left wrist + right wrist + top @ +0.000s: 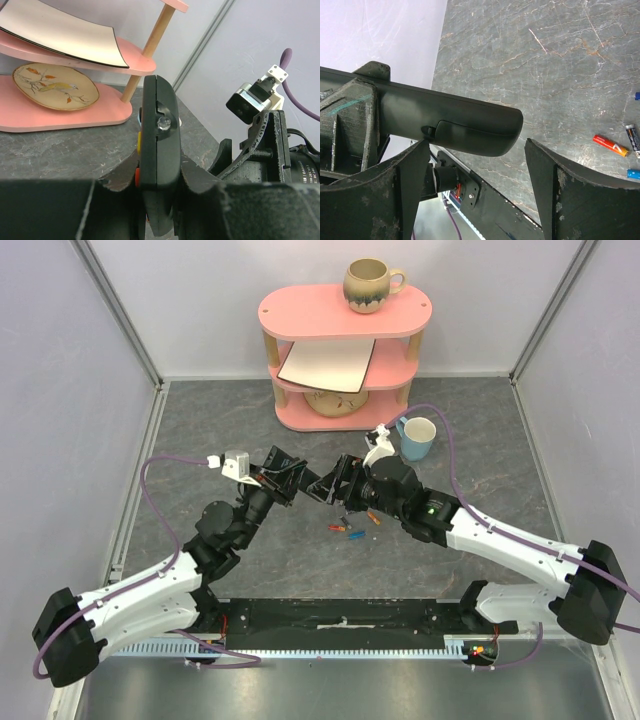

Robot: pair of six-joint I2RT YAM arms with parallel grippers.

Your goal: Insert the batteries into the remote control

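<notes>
Bright even light, soft faint shadows, overhead view sharp, wrist-view foregrounds slightly blurred

I see grey marbled tabletop (200, 420) as cell floor. Pale lavender walls (60, 360) at 9, 12 and 3 o'clock, aluminium posts (120, 312) in far corners. Pink three-tier shelf (345, 312) at 12 o'clock near back wall. Brown mug (370, 285) on top tier, white dark-edged square plate (328, 365) on middle tier, painted cream dish (335, 402) on bottom tier. Blue cup (417, 437) at 1 o'clock, just beside shelf. Black strip (340, 615) along 6 o'clock edge. Light even on my feeds.
</notes>
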